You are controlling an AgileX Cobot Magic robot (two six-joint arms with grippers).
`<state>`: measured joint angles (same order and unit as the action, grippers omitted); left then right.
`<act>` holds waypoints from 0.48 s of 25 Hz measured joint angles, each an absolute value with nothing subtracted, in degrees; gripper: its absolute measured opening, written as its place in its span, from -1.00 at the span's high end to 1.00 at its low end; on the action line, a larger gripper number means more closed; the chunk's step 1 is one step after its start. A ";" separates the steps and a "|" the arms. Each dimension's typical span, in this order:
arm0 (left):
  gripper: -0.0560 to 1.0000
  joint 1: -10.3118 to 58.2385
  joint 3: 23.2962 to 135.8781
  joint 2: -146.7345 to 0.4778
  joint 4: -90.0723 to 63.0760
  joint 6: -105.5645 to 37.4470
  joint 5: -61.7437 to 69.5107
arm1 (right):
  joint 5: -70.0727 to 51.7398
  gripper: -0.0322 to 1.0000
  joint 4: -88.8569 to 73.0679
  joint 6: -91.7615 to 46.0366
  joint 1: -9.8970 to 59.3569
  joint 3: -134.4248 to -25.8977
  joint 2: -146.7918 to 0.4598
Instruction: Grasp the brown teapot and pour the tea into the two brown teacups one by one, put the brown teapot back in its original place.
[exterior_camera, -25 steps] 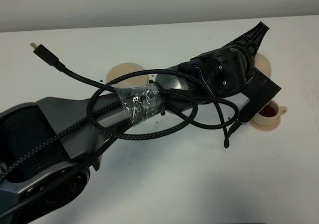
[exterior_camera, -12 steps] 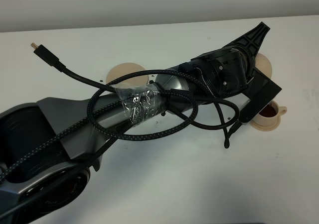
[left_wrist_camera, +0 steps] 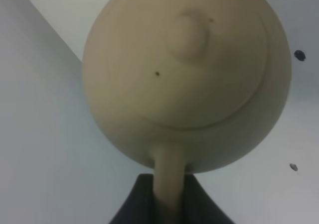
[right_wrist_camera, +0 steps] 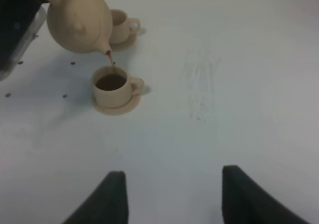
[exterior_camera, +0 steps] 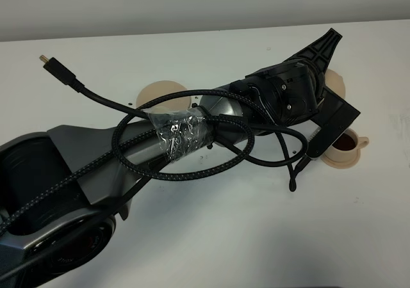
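- Table (exterior_camera: 256, 237): white, being used as the work surface.
- Left arm (exterior_camera: 160, 141): being stretched across the table toward the right of the high view, with cables looped round it.
- Brown teapot (right_wrist_camera: 79, 19): being held aloft and tipped spout-down just above the nearer teacup (right_wrist_camera: 110, 84). In the high view it is being mostly hidden by the wrist.
- Its straight handle (left_wrist_camera: 168, 179) is being gripped by the clenched left gripper (left_wrist_camera: 168, 204).
- Right gripper (right_wrist_camera: 172, 196): being held clear, jaws spread, nothing between them.
- Wide saucer (exterior_camera: 163, 93): bare, well apart from the teapot.
- Farther teacup (right_wrist_camera: 122, 27): contents cannot be told.
- Tea (right_wrist_camera: 109, 58): being poured in a thin stream into the nearer teacup, which is holding dark liquid.
- Handling, as judged: rigid, breakable ceramic with a matte, not very slippery surface.
- The liquid load is probably shifting as the pot is being tilted.
- The handle is being taken as the only sound hold. It is off-centre, so swing and a loose lid are being watched for.
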<state>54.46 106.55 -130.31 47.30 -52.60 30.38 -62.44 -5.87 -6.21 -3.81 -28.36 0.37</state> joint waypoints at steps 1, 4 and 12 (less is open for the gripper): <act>0.65 54.46 106.55 -130.31 47.30 -52.59 30.38 | -62.44 0.12 -5.87 -6.21 -3.81 -28.36 0.37; 0.65 54.46 106.55 -130.31 47.30 -52.52 30.38 | -62.44 0.12 -5.87 -6.21 -3.81 -28.36 0.37; 0.65 54.46 106.55 -130.31 47.30 -52.52 30.43 | -62.44 0.12 -5.87 -6.21 -3.81 -28.36 0.37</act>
<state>54.46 106.55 -130.31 47.30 -52.52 30.43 -62.44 -5.87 -6.21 -3.81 -28.36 0.37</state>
